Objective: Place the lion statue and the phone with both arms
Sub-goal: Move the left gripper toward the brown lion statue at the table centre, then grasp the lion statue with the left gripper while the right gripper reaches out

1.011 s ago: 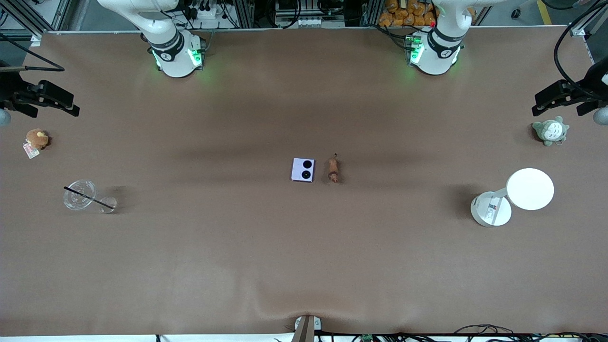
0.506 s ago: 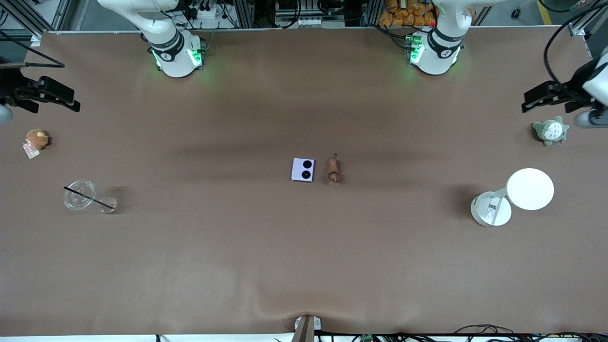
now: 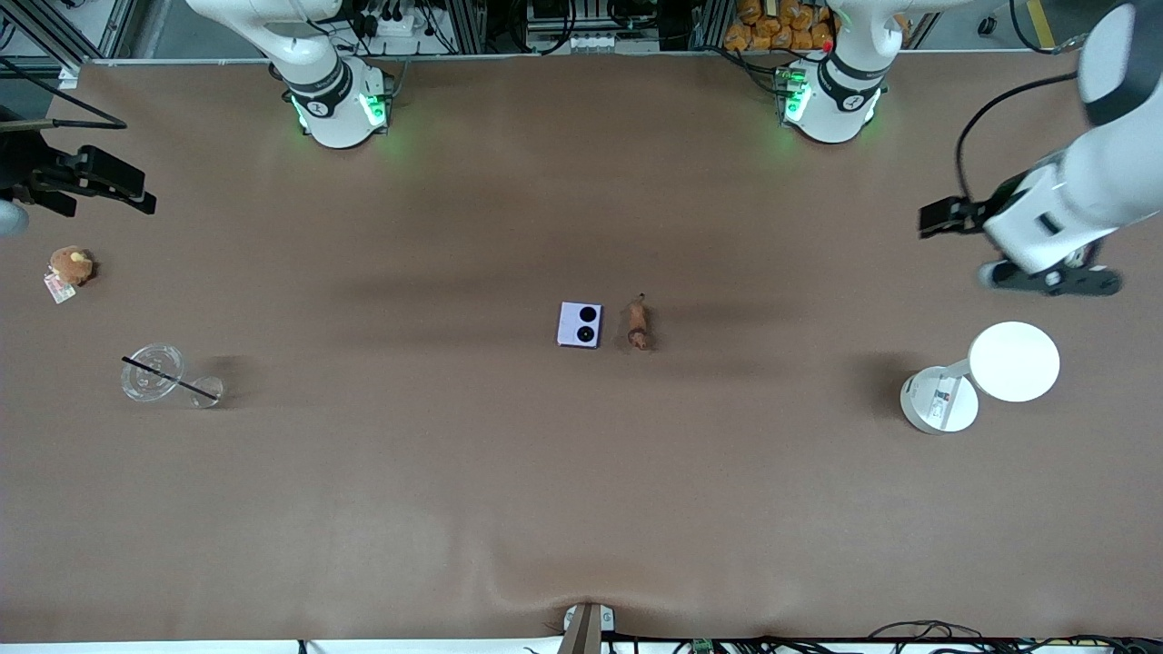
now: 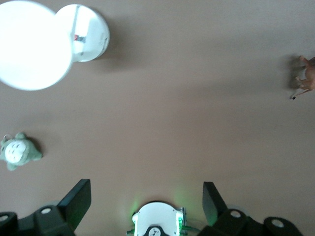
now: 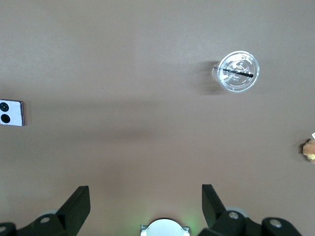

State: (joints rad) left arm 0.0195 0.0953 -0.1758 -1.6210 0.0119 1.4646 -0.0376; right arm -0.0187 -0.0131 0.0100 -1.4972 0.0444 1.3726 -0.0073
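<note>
Lion statue (image 3: 638, 325) and phone (image 3: 580, 324) lie untouched side by side mid-table; my left hand (image 4: 146, 196), fingers spread, has swung inward toward them, while my right hand (image 5: 145, 196), also spread, waits.

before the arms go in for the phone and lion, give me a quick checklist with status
1. Left hand open, holding nothing: ok.
2. Right hand open, holding nothing: ok.
3. Phone lies flat at mid-table, nothing on it: ok.
4. Lion statue beside the phone, apart from it, toward the left arm's end: ok.
5. Left hand inward of the grey-green plush, away from the lion: not ok.
6. Right hand at the right arm's end of the table, away from the phone: not ok.
</note>
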